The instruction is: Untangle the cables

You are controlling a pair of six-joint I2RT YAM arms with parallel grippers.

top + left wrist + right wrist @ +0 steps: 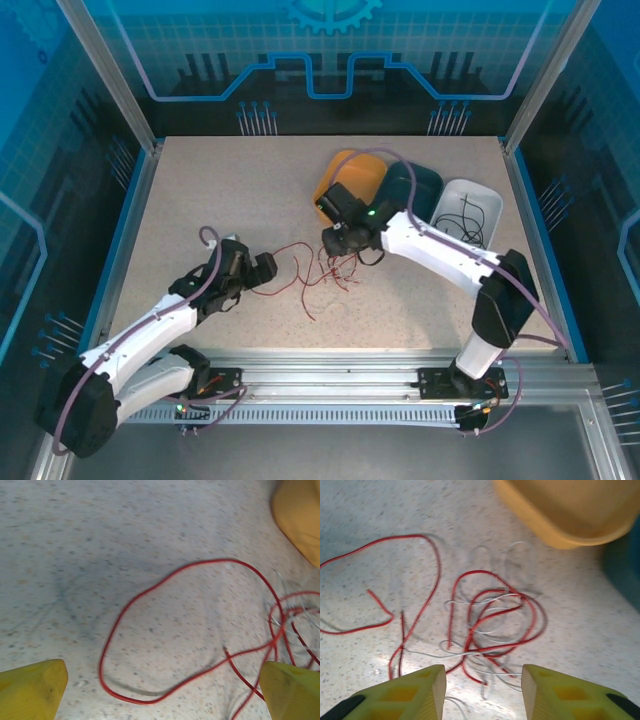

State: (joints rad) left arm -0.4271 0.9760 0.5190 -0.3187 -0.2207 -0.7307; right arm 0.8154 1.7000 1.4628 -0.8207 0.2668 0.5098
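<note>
Cables (325,268) lay in the middle of the table (200,190), between my 2 grippers: red and white strands knotted into a loose clump (492,625), with 1 long red loop (150,645) trailing off toward my left side. My right gripper (484,692) hung well above the clump, fingers parted and holding nothing, with a few strands running below the gap. My left gripper (160,695) was spread wide above the red loop and was just as empty. Beyond the clump sat 3 bins: an orange bin (345,165), a dark teal bin (420,185) and a white bin (472,184) with black wires (465,215) in it. The risk, as I judged it, was closing my right fingers on several strands at once, since a pull would then drag the whole clump or cinch the knot tighter. With my left gripper empty, nothing anchored the loop, so it could simply slide along.
</note>
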